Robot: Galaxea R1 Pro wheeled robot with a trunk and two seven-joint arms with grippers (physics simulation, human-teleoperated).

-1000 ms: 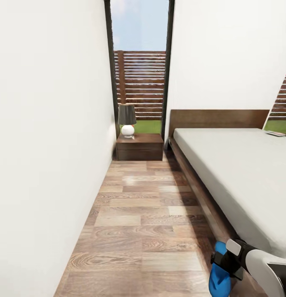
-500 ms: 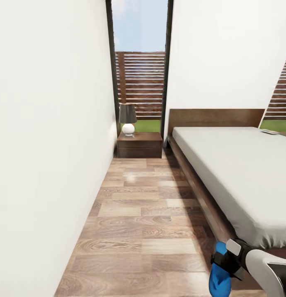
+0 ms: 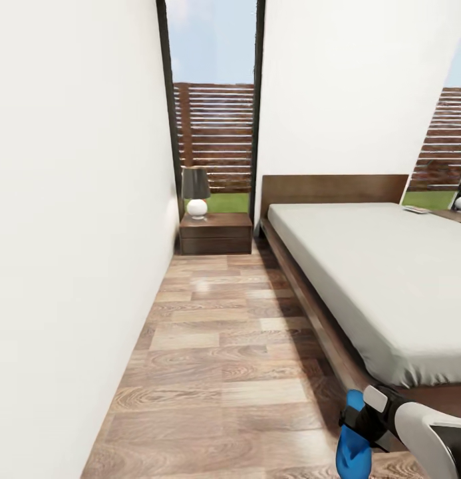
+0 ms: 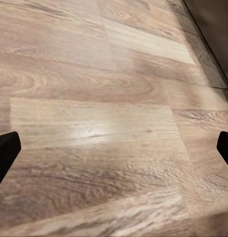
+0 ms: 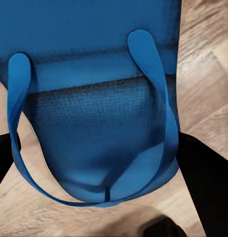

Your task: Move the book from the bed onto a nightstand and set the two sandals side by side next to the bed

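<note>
The right claw (image 3: 360, 426) is clamping 1 sandal (image 3: 353, 449) hanging below it, just beside the bed (image 3: 363, 279), while the left claw (image 4: 114, 148) is gaping empty over the floor (image 3: 223, 346); lowering it flat, leaving room alongside for sandal 2, looks wisest.

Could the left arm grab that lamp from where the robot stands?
Probably not. The lamp sits on the nightstand at the far end of the floor, well beyond the arm; the left tool hangs open over bare boards.
</note>
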